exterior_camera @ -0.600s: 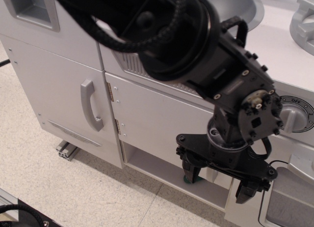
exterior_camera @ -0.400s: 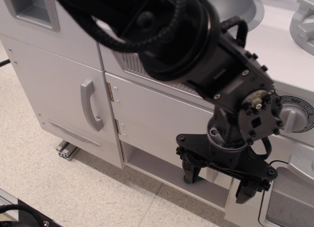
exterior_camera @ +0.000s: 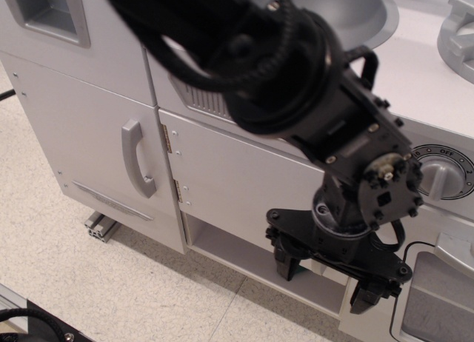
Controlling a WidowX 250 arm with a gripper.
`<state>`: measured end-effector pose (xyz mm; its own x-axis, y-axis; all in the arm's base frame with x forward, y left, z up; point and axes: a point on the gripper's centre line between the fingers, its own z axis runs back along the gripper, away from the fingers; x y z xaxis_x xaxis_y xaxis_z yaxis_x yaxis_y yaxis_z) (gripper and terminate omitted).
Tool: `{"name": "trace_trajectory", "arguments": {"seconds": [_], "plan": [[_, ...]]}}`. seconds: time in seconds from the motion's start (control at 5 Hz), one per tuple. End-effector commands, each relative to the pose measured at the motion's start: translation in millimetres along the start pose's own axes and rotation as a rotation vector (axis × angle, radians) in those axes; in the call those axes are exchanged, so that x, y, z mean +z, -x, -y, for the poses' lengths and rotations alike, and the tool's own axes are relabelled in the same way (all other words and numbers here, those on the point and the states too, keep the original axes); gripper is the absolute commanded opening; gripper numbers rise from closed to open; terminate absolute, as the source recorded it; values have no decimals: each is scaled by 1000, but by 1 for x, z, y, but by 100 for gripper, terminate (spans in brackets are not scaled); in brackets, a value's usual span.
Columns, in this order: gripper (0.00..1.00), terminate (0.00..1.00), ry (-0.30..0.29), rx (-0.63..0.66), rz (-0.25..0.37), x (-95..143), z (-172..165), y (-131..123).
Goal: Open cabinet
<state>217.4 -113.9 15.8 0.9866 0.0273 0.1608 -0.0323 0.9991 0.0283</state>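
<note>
The cabinet door (exterior_camera: 237,183) is a flat light-grey panel in the middle of the toy kitchen. Two small metal hinges (exterior_camera: 167,138) sit on its left edge. It looks shut or nearly shut. A white shelf (exterior_camera: 237,253) shows in the gap below it. My black gripper (exterior_camera: 326,279) hangs at the door's lower right corner with its fingers (exterior_camera: 286,264) spread wide apart, so it is open. The arm and gripper cover the right side of the door, and the cabinet's handle is hidden behind them.
A taller narrow door with a curved grey handle (exterior_camera: 137,158) stands to the left. A sink basin (exterior_camera: 355,9) is on top. A round dial (exterior_camera: 442,172) and a windowed oven door (exterior_camera: 437,301) are at the right. Speckled floor (exterior_camera: 111,290) lies in front.
The arm has shifted a little. The gripper has dropped slightly and moved a touch left, still open. The cabinet door looks the same.
</note>
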Motion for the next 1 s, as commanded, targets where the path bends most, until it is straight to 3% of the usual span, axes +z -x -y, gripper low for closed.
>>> {"name": "trace_trajectory", "arguments": {"seconds": [0.0, 0.2, 0.4, 0.6, 0.8], "plan": [[100, 0, 31, -3, 73, -27, -17, -36], [100, 0, 30, -9, 123, -45, -21, -45], [100, 0, 102, -20, 149, -56, -17, -56], [100, 0, 101, -24, 208, -61, -10, -65], [100, 0, 92, -3, 222, -63, -9, -78]]}}
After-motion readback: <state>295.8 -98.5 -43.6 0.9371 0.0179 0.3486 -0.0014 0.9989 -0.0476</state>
